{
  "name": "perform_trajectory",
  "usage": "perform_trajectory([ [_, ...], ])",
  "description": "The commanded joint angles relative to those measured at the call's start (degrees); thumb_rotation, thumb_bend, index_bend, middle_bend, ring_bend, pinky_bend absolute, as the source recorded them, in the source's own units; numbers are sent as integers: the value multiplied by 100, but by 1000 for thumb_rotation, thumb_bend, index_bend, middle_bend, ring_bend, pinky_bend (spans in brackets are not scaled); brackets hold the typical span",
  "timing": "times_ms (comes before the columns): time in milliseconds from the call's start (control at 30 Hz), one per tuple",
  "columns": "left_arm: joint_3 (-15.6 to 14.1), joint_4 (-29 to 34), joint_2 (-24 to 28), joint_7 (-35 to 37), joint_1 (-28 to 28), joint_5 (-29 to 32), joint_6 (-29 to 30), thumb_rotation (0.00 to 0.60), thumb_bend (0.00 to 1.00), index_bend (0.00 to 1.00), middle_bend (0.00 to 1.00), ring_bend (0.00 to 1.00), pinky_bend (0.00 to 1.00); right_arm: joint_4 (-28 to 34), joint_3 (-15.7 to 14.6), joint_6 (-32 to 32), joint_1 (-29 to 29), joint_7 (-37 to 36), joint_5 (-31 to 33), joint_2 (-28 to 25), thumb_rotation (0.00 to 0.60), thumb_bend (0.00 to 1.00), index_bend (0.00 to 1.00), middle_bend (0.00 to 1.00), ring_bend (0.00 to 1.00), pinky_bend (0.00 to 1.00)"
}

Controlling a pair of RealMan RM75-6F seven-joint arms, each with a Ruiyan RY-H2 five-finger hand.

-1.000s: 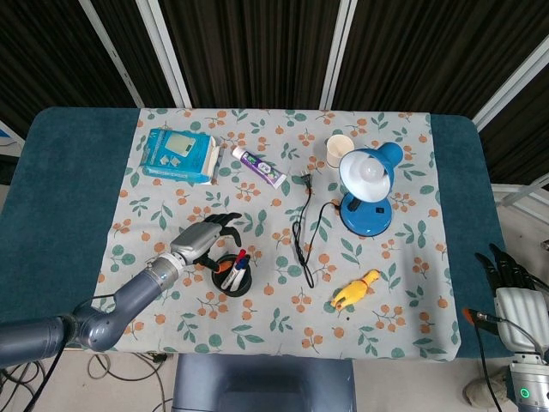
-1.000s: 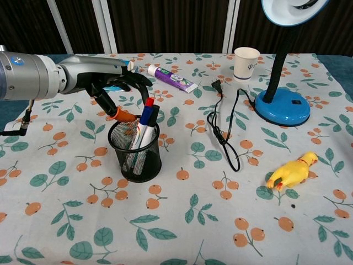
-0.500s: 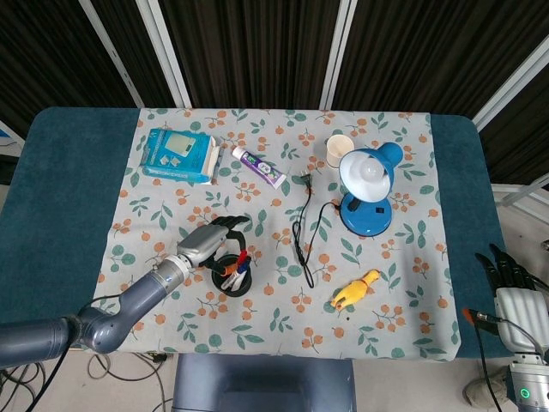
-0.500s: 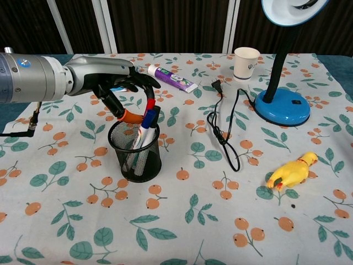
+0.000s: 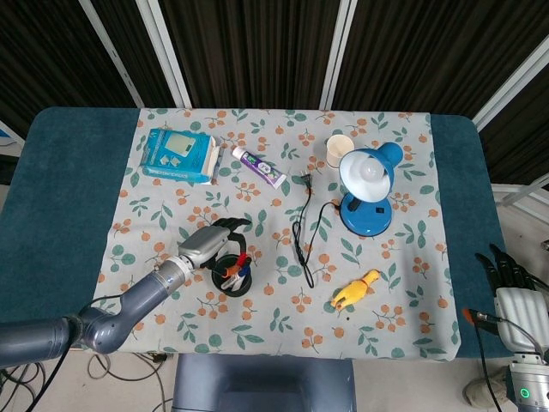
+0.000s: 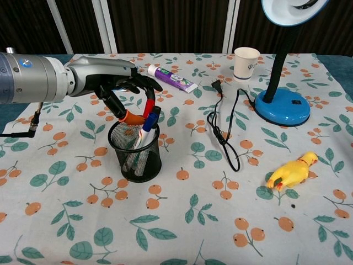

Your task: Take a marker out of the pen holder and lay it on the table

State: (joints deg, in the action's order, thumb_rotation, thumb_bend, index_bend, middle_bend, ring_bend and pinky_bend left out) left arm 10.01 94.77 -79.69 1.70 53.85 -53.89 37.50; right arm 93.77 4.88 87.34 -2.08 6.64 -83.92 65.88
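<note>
Left hand lower over red-capped marker

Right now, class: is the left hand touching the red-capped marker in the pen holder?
Touching. In the chest view, the left hand has its fingers curled onto the red-capped marker above the pen holder.

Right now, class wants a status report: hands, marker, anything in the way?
Left hand fingers on red marker in pen holder. Right hand idle off-table. Nothing blocking.
</note>
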Motion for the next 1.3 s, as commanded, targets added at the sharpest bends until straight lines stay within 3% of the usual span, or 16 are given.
perform_trajectory([
  [33,-2,-1,-11,-5,8,8,4,600,309,496,69,0,0,4,1,1,1,1,3,-2,600,158,150,49,98,182],
  [500,-58,-63,-48,-71,84,140,-60,600,313,522,81,0,0,12,2,-10,0,-12,13,-8,600,158,150,50,99,181],
  [1000,-29,191,130,86,18,-17,-62,600,452,575,112,0,0,42,9,-26,1,-7,48,-14,600,159,150,49,100,181],
  [1300,219,860,746,518,-229,-426,86,600,453,575,113,0,0,38,18,-20,4,1,63,-8,600,158,150,49,100,182],
])
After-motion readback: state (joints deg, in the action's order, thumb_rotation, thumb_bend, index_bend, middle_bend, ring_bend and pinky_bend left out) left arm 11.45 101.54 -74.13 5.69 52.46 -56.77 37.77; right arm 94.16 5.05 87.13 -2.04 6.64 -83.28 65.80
